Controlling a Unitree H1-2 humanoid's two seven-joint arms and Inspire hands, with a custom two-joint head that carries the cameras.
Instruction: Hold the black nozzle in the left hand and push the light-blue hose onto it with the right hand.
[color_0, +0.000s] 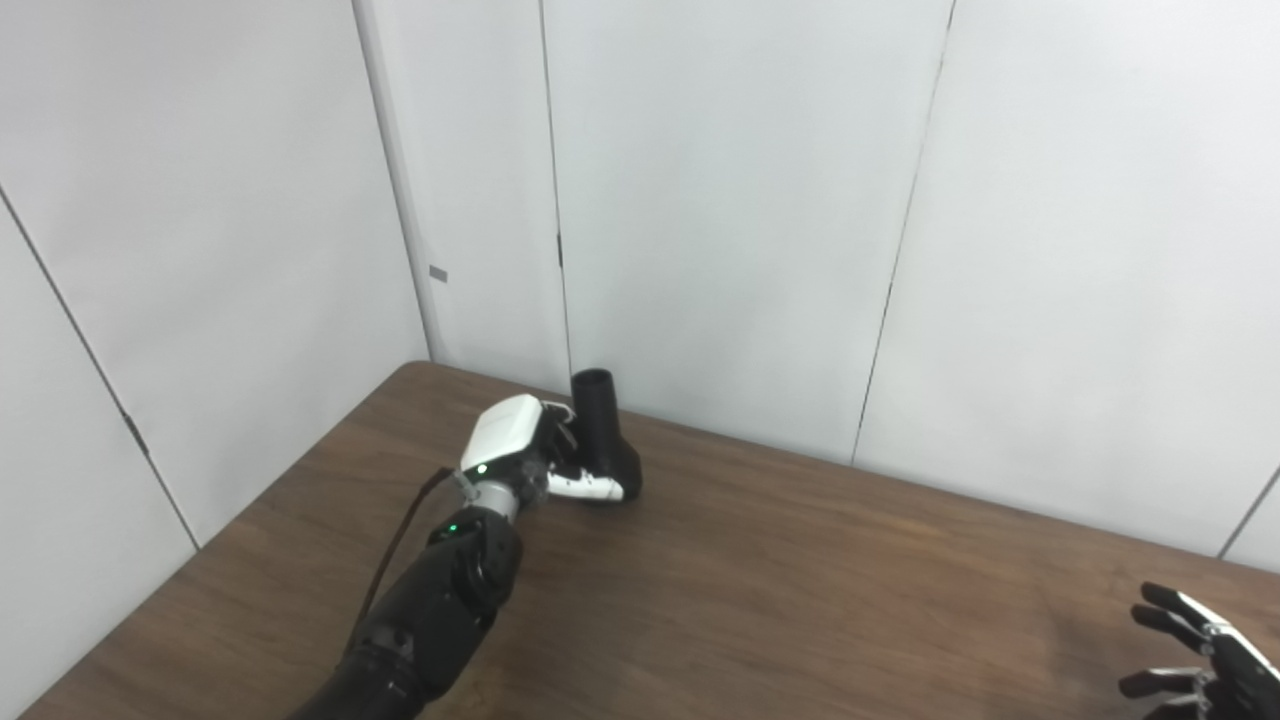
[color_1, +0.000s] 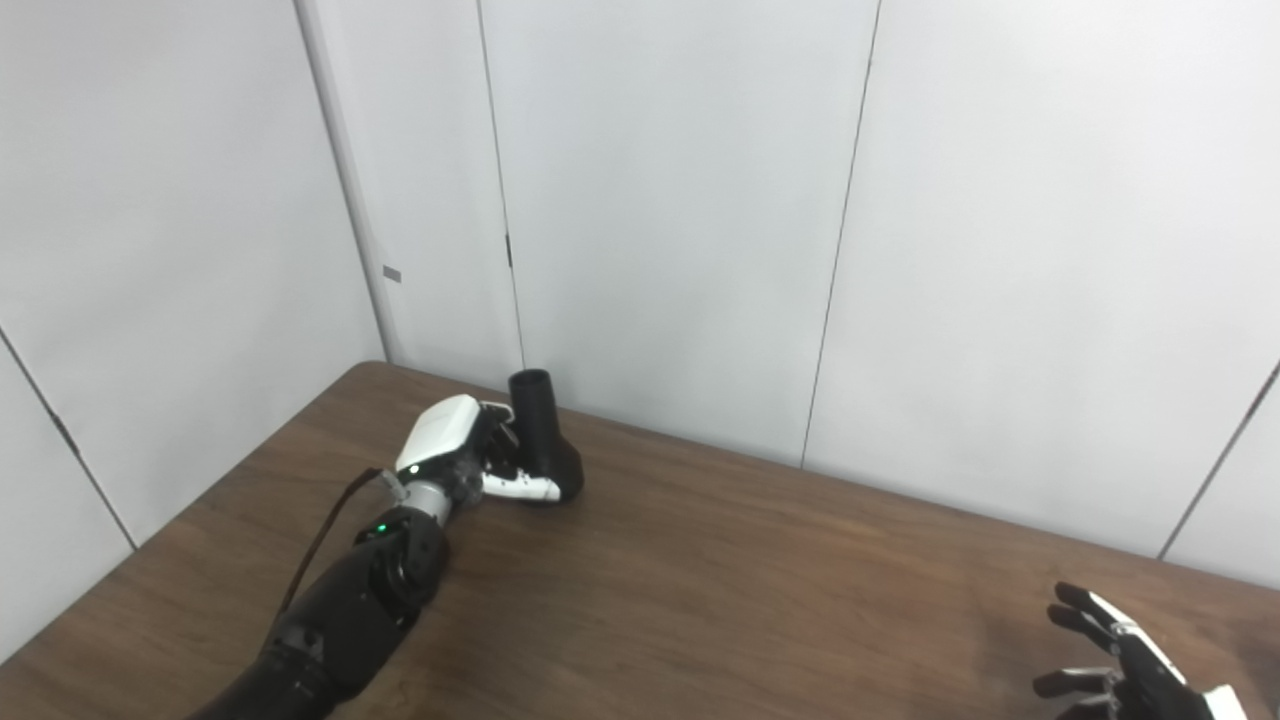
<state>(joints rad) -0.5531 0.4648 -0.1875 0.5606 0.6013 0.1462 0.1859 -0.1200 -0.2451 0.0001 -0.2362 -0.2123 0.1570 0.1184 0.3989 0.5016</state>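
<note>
The black nozzle stands near the table's far edge, its round open neck pointing up and its wider base on the wood. My left hand is wrapped around the nozzle's lower part, thumb across its front, so it is shut on it. My right hand hovers at the bottom right corner of the picture, fingers spread apart and holding nothing. No light-blue hose shows in either view.
The brown wooden table runs up to white wall panels just behind the nozzle. Its left edge slants down toward the picture's bottom left. A dark cable runs along my left forearm.
</note>
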